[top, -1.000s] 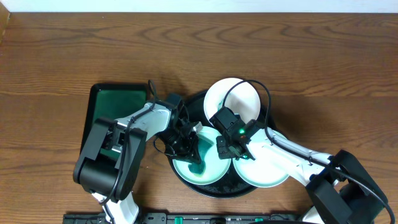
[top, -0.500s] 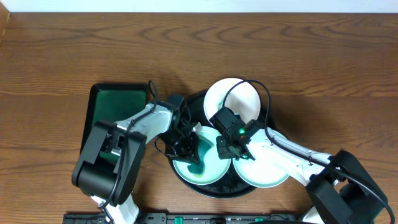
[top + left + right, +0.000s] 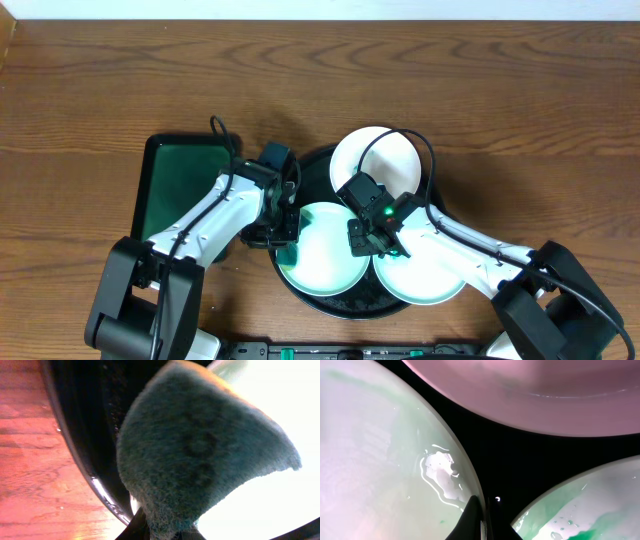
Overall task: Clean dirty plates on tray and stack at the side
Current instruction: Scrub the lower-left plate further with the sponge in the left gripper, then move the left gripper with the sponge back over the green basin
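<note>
A large round black tray (image 3: 345, 303) is seen from above on a wooden desk (image 3: 500, 100), and three white plates are laid inside it. The far plate (image 3: 385, 160) is set at the tray's far edge and overhangs the rim slightly; no smears can be made out on it. The near-right plate (image 3: 430, 275) is placed at the tray's near-right side, and teal-green smears are seen on it. The near-left plate (image 3: 325, 255) is laid at the tray's near-left side and is faintly tinted green. A grey-green sponge (image 3: 200, 455) is gripped in the left hand (image 3: 283, 228) and held at this plate's left rim, inside the tray's left edge. The right hand (image 3: 362, 240) is pinched on the same plate's right rim, near the tray's centre. A smaller dark-green tray (image 3: 180, 175) is set just left of the round tray.
</note>
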### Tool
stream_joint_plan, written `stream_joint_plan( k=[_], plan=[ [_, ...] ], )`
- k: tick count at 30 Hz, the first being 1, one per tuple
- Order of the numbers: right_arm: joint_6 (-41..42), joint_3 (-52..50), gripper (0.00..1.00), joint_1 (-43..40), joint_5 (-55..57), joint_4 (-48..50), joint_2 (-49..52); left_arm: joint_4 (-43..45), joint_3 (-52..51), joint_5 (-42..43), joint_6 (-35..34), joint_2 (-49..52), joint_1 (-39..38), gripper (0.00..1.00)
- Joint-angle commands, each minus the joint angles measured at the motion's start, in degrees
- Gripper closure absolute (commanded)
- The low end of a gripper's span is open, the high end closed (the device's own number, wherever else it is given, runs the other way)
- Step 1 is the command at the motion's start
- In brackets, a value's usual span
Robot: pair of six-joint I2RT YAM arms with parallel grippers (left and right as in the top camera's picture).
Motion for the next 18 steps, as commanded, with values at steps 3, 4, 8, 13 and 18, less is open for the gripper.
stream_joint_plan(
  k=[3, 4, 8, 13, 18],
  plan=[
    [-0.04, -0.81, 0.99, 0.28, 2.29, -0.24, 1.46, 2.43, -0.04, -3.8, -0.94, -0.44, 0.5, 0.93],
    [-0.04, -0.81, 0.99, 0.28, 2.29, -0.24, 1.46, 3.34, -0.04, -2.91, -0.94, -0.61, 0.5, 0.93],
    [-0.09, -0.81, 0.99, 0.28, 2.27, -0.26, 1.46, 5.11, -0.04, -1.97, -1.4, -2.05, 0.5, 0.93],
    [-0.31, -0.81, 0.99, 0.28, 1.88, -0.35, 1.46, 3.91, -0.04, -1.97, -1.53, -6.56, 0.5, 0.93],
    [-0.74, -0.81, 0.99, 0.28, 1.86, -0.33, 1.46, 1.27, -0.04, -1.73, -1.6, -13.51, 0.5, 0.93]
  ],
)
